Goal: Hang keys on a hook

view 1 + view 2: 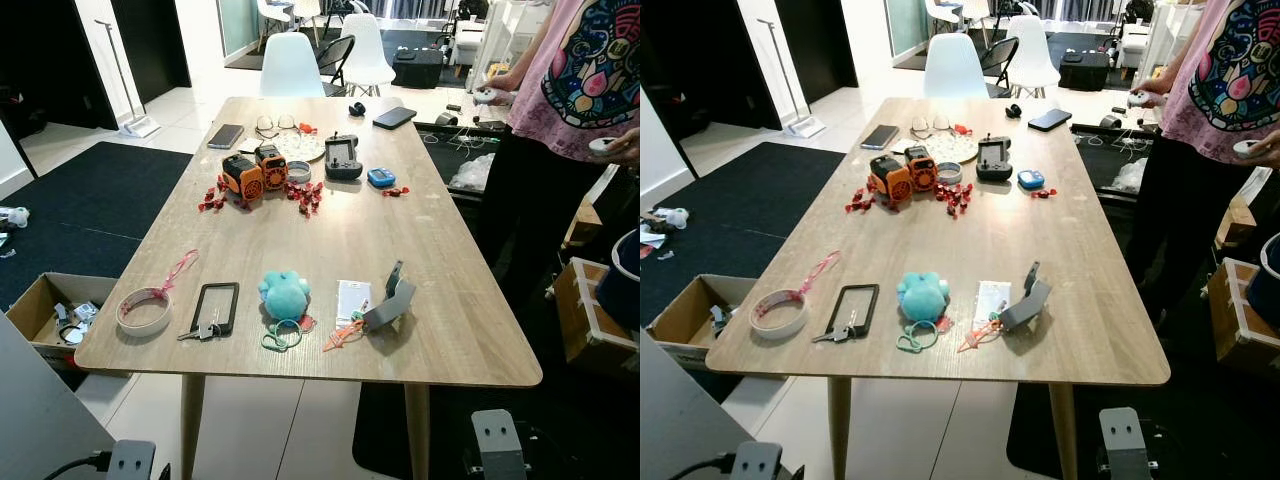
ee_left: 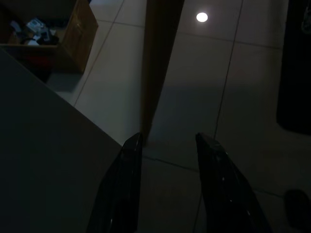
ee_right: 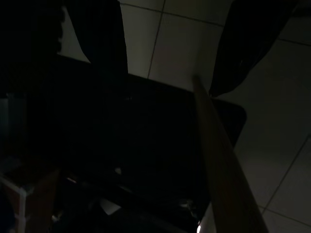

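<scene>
Beside tape roll (image 1: 144, 311), keys (image 1: 201, 331) lengthwise leftward.

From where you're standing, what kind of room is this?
Probably a home's dining or living area, used for robot trials: a long wooden table with white dining chairs at its far end, tiled floor with dark rugs, and clutter such as a tape roll and keys.
</scene>
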Controlling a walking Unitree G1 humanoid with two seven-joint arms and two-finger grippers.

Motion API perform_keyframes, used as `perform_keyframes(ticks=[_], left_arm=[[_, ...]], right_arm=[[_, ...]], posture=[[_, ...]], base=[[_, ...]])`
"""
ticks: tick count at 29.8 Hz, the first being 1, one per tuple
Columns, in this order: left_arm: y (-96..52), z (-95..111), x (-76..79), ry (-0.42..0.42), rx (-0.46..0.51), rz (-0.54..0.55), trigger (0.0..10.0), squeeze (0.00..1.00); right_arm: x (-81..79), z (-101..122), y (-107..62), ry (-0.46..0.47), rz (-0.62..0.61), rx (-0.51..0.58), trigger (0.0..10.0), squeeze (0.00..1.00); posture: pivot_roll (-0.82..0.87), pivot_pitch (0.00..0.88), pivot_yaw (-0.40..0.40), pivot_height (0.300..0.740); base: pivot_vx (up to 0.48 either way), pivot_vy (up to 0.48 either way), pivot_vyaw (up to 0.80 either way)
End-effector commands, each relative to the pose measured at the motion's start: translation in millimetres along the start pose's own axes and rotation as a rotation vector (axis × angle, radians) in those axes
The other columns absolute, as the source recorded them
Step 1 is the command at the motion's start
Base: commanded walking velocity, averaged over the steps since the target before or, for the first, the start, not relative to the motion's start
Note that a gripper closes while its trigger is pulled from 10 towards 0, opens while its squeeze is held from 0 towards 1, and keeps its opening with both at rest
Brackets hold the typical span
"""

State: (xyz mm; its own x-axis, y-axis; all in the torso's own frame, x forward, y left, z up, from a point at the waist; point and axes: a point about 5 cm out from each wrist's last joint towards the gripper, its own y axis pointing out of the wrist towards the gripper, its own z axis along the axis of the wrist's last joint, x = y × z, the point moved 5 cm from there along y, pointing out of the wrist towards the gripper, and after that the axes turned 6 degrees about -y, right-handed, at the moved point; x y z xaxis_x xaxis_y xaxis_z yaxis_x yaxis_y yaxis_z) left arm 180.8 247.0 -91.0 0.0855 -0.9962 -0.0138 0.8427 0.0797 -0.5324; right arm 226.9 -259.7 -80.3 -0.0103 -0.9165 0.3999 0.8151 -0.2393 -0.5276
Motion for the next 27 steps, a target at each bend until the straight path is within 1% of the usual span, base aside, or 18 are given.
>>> perform_keyframes(ticks=[1,3,5,6,8,10,11,12,13,15,17,18,19,21,23,25,26,27], left_arm=[[0.4,0.9,2.0,0.044,-0.005,-0.046,10.0,0.00],[1.1,1.4,6.1,0.053,-0.003,-0.066,10.0,0.00],[2.7,2.4,11.2,0.058,0.002,-0.080,10.0,0.00],[2.7,2.4,11.2,0.058,0.002,-0.080,10.0,0.00],[3.3,3.0,12.4,0.057,0.004,-0.081,10.0,0.00],[4.7,3.8,15.0,0.059,0.006,-0.086,10.0,0.00],[4.7,3.8,15.0,0.059,0.006,-0.086,10.0,0.00],[5.2,4.0,16.1,0.062,0.005,-0.089,10.0,0.00],[5.2,4.0,16.1,0.062,0.005,-0.089,10.0,0.00],[6.2,4.0,17.2,0.069,0.002,-0.090,10.0,0.00],[6.5,3.8,17.4,0.071,-0.001,-0.089,10.0,0.00],[6.6,2.9,17.6,0.070,-0.005,-0.087,10.0,0.00],[6.6,2.9,17.6,0.070,-0.005,-0.087,10.0,0.00],[6.5,0.2,18.3,0.069,-0.018,-0.083,10.0,0.00],[6.4,-2.0,18.9,0.069,-0.030,-0.080,10.0,0.00],[6.5,-2.7,19.0,0.070,-0.034,-0.079,10.0,0.00],[6.7,-3.5,19.2,0.070,-0.040,-0.078,10.0,0.00],[6.7,-3.5,19.2,0.070,-0.040,-0.078,10.0,0.00]], right_arm=[[-8.0,11.9,-0.1,0.015,0.050,0.070,10.0,0.00],[-8.7,16.5,-0.9,0.020,0.059,0.103,10.0,0.00],[8.5,16.1,-2.7,0.050,-0.005,0.124,10.0,0.00],[8.5,16.1,-2.7,0.050,-0.005,0.124,10.0,0.00],[18.6,12.6,-3.7,0.060,-0.046,0.115,10.0,0.00],[45.5,-0.2,-7.1,0.063,-0.144,0.069,10.0,0.00],[45.5,-0.2,-7.1,0.063,-0.144,0.069,10.0,0.00],[57.7,-6.3,-9.3,0.063,-0.186,0.045,10.0,0.00],[57.7,-6.3,-9.3,0.063,-0.186,0.045,10.0,0.00],[84.9,-17.2,-14.6,0.051,-0.282,-0.003,10.0,0.00],[103.9,-21.5,-18.4,0.053,-0.350,-0.025,10.0,0.00],[119.5,-20.5,-20.5,0.068,-0.404,-0.024,10.0,0.00],[119.5,-20.5,-20.5,0.068,-0.404,-0.024,10.0,0.00],[150.2,-10.5,-23.3,0.117,-0.504,0.011,10.0,0.00],[167.9,6.2,-22.5,0.154,-0.546,0.077,10.0,0.00],[172.3,13.7,-21.6,0.165,-0.551,0.107,10.0,0.00],[180.3,27.7,-19.8,0.190,-0.564,0.159,10.0,0.00],[180.3,27.7,-19.8,0.190,-0.564,0.159,10.0,0.00]], posture=[[0.03,0.043,0.010,0.740],[0.03,0.043,0.007,0.740],[0.03,0.044,0.009,0.740],[0.03,0.044,0.009,0.740],[0.03,0.045,0.013,0.740],[0.03,0.044,0.020,0.740],[0.03,0.044,0.020,0.740],[0.02,0.044,0.021,0.740],[0.02,0.044,0.021,0.740],[0.03,0.044,0.021,0.740],[0.03,0.044,0.020,0.740],[0.03,0.044,0.019,0.740],[0.03,0.044,0.019,0.740],[0.03,0.043,0.019,0.740],[0.03,0.043,0.021,0.740],[0.03,0.043,0.021,0.740],[0.03,0.044,0.022,0.740],[0.03,0.044,0.022,0.740]], base=[[0.000,0.000,0.00],[0.000,0.000,0.00],[0.000,0.000,0.00],[0.000,0.000,0.00],[0.000,0.000,0.00],[0.000,0.000,0.00],[0.000,0.000,0.00],[0.000,0.000,0.00],[0.000,0.000,0.00],[0.000,0.000,0.00],[0.000,0.000,0.00],[0.000,0.000,0.00],[0.000,0.000,0.00],[0.000,0.000,0.00],[0.000,0.000,0.00],[0.000,0.000,0.00],[0.000,0.000,0.00],[0.000,0.000,0.00]])
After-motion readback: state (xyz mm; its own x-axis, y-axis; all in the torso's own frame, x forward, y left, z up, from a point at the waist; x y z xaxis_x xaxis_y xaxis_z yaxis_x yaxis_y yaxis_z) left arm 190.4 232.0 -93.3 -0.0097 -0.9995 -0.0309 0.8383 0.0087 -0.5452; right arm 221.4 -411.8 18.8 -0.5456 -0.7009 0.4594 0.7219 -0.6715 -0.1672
